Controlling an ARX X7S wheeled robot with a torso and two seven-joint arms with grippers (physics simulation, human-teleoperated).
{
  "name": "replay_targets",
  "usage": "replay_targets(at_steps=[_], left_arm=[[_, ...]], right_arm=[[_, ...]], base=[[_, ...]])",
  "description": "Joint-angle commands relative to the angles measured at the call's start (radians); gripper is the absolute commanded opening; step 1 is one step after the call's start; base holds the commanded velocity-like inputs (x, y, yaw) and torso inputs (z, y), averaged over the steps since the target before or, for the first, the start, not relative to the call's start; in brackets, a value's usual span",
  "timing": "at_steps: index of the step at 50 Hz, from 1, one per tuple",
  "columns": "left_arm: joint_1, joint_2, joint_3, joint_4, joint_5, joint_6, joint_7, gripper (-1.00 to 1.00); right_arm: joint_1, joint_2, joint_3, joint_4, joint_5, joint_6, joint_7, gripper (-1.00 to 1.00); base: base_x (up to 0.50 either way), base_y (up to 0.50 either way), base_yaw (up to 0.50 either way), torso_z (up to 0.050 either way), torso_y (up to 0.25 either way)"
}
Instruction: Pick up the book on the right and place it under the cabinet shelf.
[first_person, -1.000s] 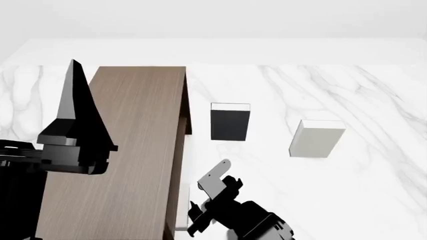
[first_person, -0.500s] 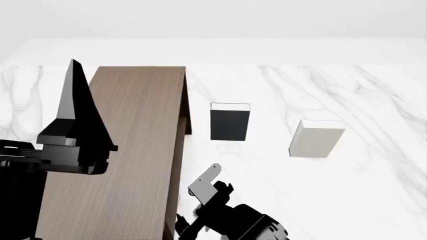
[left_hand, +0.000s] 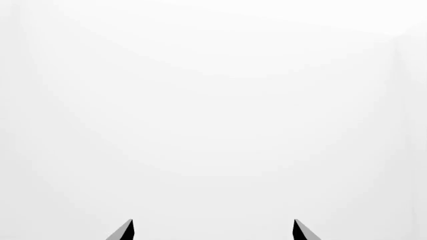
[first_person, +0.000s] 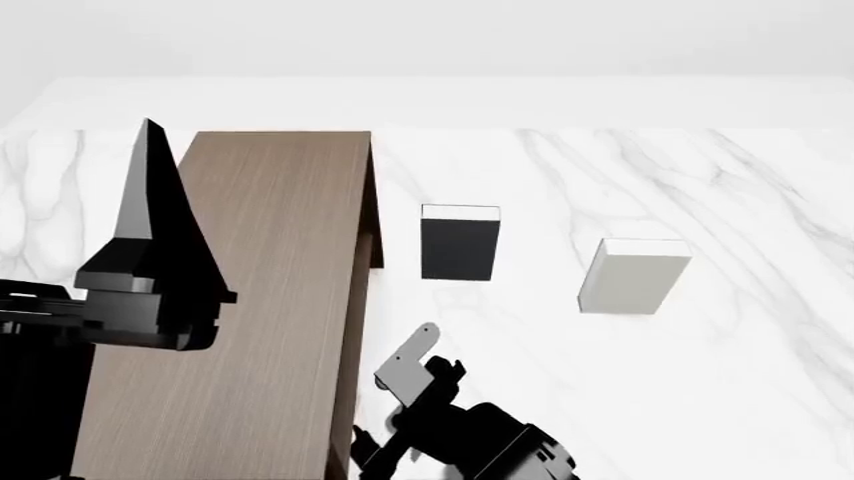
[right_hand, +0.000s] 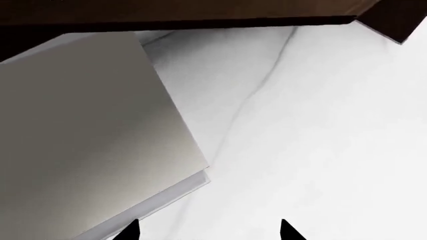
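The book (right_hand: 87, 135), flat and pale grey, lies on the marble with its far part in the dark gap beneath the cabinet shelf (right_hand: 180, 12). My right gripper (right_hand: 210, 231) is open with nothing between its black tips; one tip is just beside the book's near edge. In the head view the right gripper (first_person: 400, 385) is low beside the tall brown cabinet shelf (first_person: 254, 300), and the book is hidden there. My left gripper (first_person: 150, 230) is raised over the cabinet's left side. In its wrist view the left gripper (left_hand: 213, 231) is open, facing blank white.
A black book with a white top (first_person: 461, 243) stands just right of the cabinet. A thicker pale grey book (first_person: 634, 277) stands further right. The white marble tabletop (first_person: 747, 380) stretches to the right and front.
My right gripper has shifted left toward the cabinet and slightly back toward me, mostly in the first half second. The left arm and both standing books have not moved.
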Motion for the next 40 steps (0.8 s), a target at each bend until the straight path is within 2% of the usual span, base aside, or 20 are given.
replay_targets(at_steps=[1, 14, 31, 40], left_arm=[[0.0, 0.002, 0.0, 0.002, 0.0, -0.005, 0.001, 1.0], [0.003, 0.0, -0.003, 0.005, 0.002, -0.002, 0.0, 1.0], [0.004, 0.002, -0.005, 0.004, 0.0, -0.003, 0.002, 1.0], [0.003, 0.006, -0.005, 0.005, 0.0, -0.008, 0.003, 1.0]], right_arm=[[0.043, 0.102, 0.006, -0.079, 0.235, 0.038, 0.094, 1.0], [0.052, 0.17, 0.051, -0.213, 0.274, 0.103, 0.146, 1.0], [0.067, 0.217, 0.089, -0.243, 0.296, 0.124, 0.169, 1.0], [0.062, 0.258, 0.131, -0.329, 0.336, 0.16, 0.198, 1.0]], base=[[-0.01, -0.01, -0.02, 0.011, 0.0], [-0.01, -0.01, -0.03, 0.005, 0.012], [0.0, -0.01, -0.01, 0.003, 0.007], [0.0, 0.0, 0.0, 0.0, 0.0]])
